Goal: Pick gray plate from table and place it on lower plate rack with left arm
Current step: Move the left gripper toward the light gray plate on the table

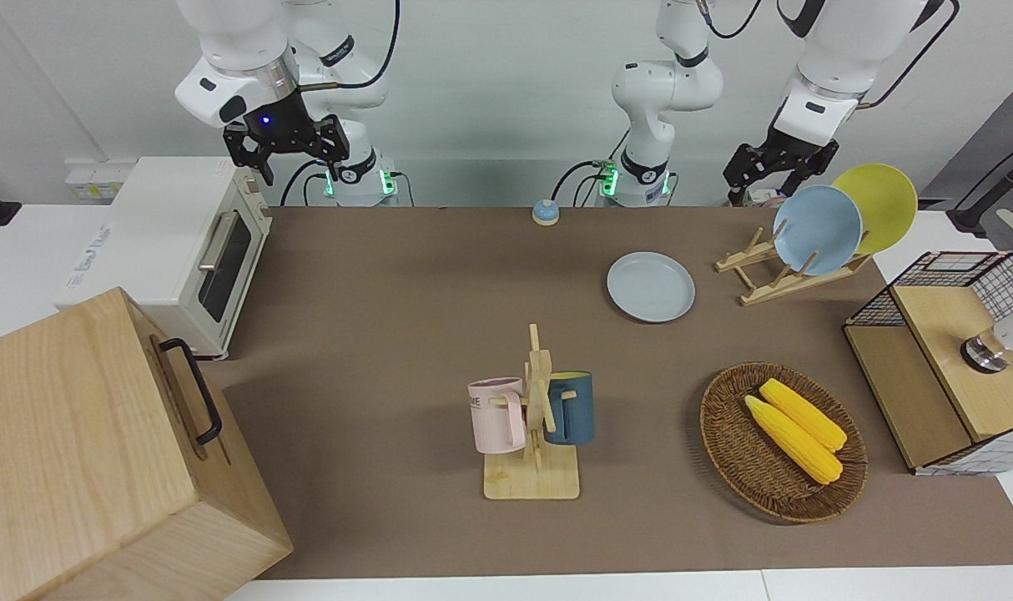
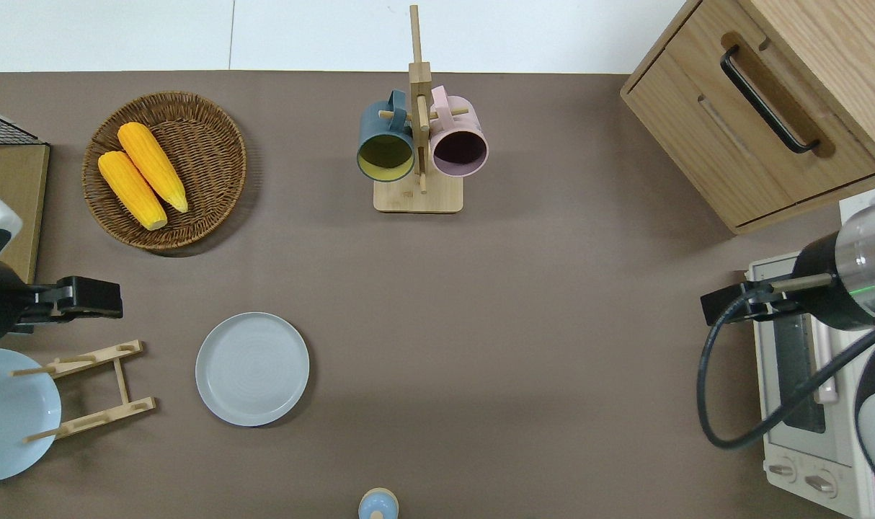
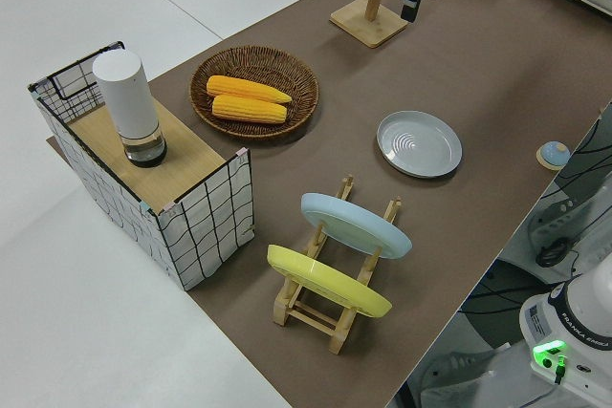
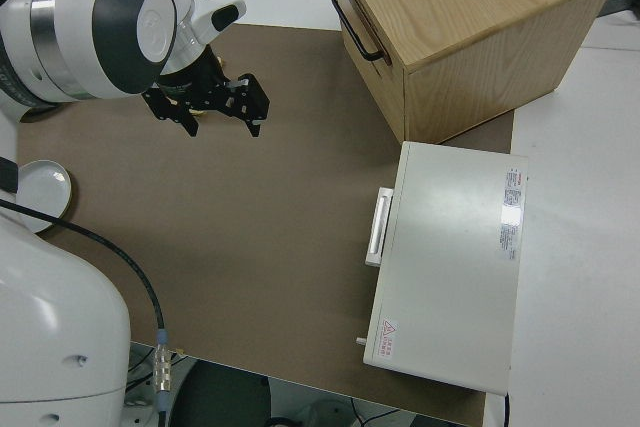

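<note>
The left gripper [image 2: 102, 297] hangs at the rack's 12 o'clock in the overhead view; its fingers are apart. The plate rack [image 2: 59, 368] holds a blue plate [image 2: 9, 411] and a yellow plate [image 1: 882, 204], its low-end slots empty. The gray plate [image 2: 252, 368] lies flat, rim up, at the rack's 3 o'clock, bare desk [image 2: 481, 324] on every side. The right arm is parked, fingers apart.
</note>
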You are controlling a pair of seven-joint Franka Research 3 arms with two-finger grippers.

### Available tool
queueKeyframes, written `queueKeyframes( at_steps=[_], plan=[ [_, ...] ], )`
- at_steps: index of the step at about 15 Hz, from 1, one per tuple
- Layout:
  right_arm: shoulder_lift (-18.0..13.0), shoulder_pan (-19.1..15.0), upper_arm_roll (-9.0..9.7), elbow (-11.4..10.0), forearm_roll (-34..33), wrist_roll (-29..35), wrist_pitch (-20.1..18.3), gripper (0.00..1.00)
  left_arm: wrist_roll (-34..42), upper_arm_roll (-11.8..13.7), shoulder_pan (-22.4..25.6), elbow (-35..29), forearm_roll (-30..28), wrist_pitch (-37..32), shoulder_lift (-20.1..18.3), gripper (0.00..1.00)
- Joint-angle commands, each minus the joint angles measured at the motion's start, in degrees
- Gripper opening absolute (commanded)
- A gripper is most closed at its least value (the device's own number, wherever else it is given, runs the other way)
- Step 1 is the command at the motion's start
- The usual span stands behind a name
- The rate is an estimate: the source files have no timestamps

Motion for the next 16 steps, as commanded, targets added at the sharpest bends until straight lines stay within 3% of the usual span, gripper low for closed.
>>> queueKeyframes(
  at_steps=[1, 6, 16],
  plan=[
    [-0.27, -0.85, 0.38, 0.35, 0.21, -0.19, -0.87, 0.99, -1.15, -0.34, -0.12, -2.59, 0.7, 0.32, 0.22, 0.99],
    [-0.27, -0.85, 0.38, 0.35, 0.21, -0.19, -0.87, 0.99, -0.72, -0.34, -0.12, -6.57, 0.7, 2.87, 0.31, 1.0],
    [-0.27, -0.85, 0.38, 0.35, 0.21, -0.19, -0.87, 0.987, -0.63, 0.88, -0.12, -25.46, 0.7, 20.88, 0.49, 0.99]
  ],
)
